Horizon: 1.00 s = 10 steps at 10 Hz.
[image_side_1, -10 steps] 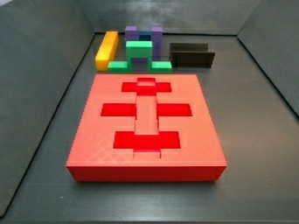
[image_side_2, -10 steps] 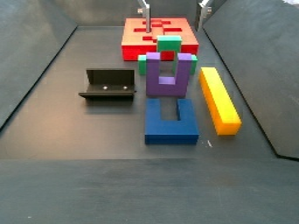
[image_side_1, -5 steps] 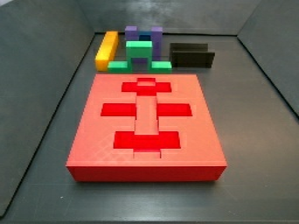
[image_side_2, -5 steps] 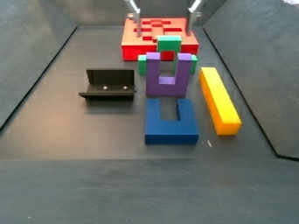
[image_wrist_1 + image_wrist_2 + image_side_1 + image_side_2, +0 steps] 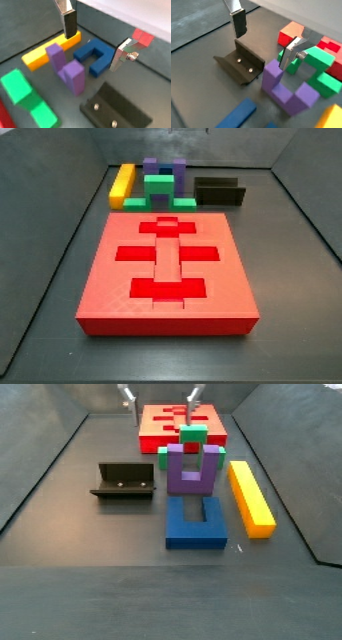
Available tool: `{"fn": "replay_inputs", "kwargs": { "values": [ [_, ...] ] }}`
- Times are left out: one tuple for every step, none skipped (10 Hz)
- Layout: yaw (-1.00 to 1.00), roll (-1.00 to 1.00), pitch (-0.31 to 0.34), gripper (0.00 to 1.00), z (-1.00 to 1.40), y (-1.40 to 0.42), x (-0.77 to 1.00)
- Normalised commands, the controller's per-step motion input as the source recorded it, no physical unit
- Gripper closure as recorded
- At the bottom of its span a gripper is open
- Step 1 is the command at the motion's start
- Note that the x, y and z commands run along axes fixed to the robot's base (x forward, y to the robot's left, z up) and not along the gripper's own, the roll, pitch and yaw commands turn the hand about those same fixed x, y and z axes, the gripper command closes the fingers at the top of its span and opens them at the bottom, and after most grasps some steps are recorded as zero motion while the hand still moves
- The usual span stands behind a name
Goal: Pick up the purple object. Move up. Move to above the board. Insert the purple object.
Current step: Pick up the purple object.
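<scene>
The purple object (image 5: 193, 472) is a U-shaped block standing upright on the floor between the green block (image 5: 195, 436) and the blue block (image 5: 195, 524). It shows in both wrist views (image 5: 67, 69) (image 5: 288, 91), and behind the green block in a side view (image 5: 164, 168). The board (image 5: 100, 278) is the red slab with cross cut-outs, also seen at the far end in a side view (image 5: 150, 424). My gripper (image 5: 160, 396) is open and empty, high above the loose pieces. Its fingers (image 5: 68, 22) (image 5: 290, 52) hold nothing, well above the pieces.
A yellow bar (image 5: 250, 496) lies beside the purple and blue blocks. The black fixture (image 5: 123, 481) stands on the floor on the other side and shows in both wrist views (image 5: 241, 65) (image 5: 117, 112). Grey walls enclose the floor.
The gripper's fingertips have shifted leftward along the top of the side view. No piece has moved.
</scene>
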Motion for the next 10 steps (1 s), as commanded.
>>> {"fn": "replay_inputs", "kwargs": {
  "values": [
    [0.00,0.00,0.000,0.00,-0.39,-0.13,0.39],
    [0.00,0.00,0.021,0.00,-0.34,0.00,0.10],
    [0.00,0.00,0.000,0.00,-0.28,0.00,0.00],
    [0.00,0.00,0.000,0.00,-0.22,-0.11,0.00],
    [0.01,0.02,0.000,0.00,-0.16,-0.30,-0.27],
    [0.02,0.03,0.000,0.00,-0.13,-0.35,-0.29],
    [0.00,0.00,0.000,0.00,-0.23,-0.25,-0.05],
    [0.00,0.00,0.000,0.00,-0.20,-0.01,0.00],
    [0.00,-0.05,0.000,0.00,-0.12,0.05,-0.03],
    [0.00,-0.06,0.000,0.00,-0.12,0.11,-0.07]
  ]
}}
